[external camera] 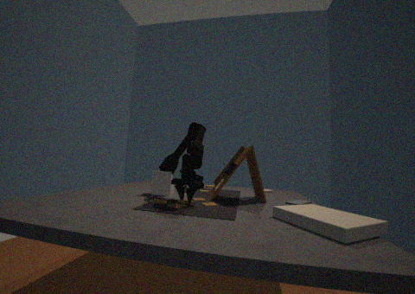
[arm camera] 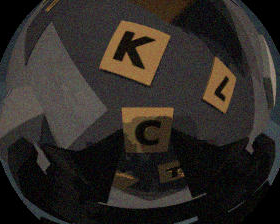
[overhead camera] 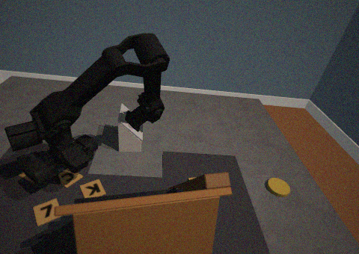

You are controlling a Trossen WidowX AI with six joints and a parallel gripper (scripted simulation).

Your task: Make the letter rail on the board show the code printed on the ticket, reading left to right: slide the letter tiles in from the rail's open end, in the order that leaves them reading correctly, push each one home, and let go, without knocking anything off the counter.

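My gripper (external camera: 186, 201) (arm camera: 147, 132) points down with fingers apart, low over the mat. The C tile (overhead camera: 65, 176) (arm camera: 161, 132) lies face up, partly shadowed, between the fingertips in the wrist view; no grip on it shows. The K tile (overhead camera: 93, 189) (arm camera: 134, 52) and L tile (overhead camera: 45, 211) (arm camera: 220, 86) lie flat nearer the board. The T tile (arm camera: 169, 172) and another partly hidden tile (arm camera: 125, 180) lie closer beneath the gripper's body. The slanted board (overhead camera: 144, 224) (external camera: 255, 173) shows mostly its back; its rail and any letters there are unreadable. No ticket print is readable.
A dark mat (overhead camera: 200, 162) (external camera: 219, 213) lies under the tiles. A white wedge-shaped stand (overhead camera: 129, 140) (external camera: 162, 182) is beside the arm. Part of another tile (overhead camera: 189, 178) shows behind the board. A yellow disc (overhead camera: 278, 187) and a pale box (external camera: 331, 218) lie farther off.
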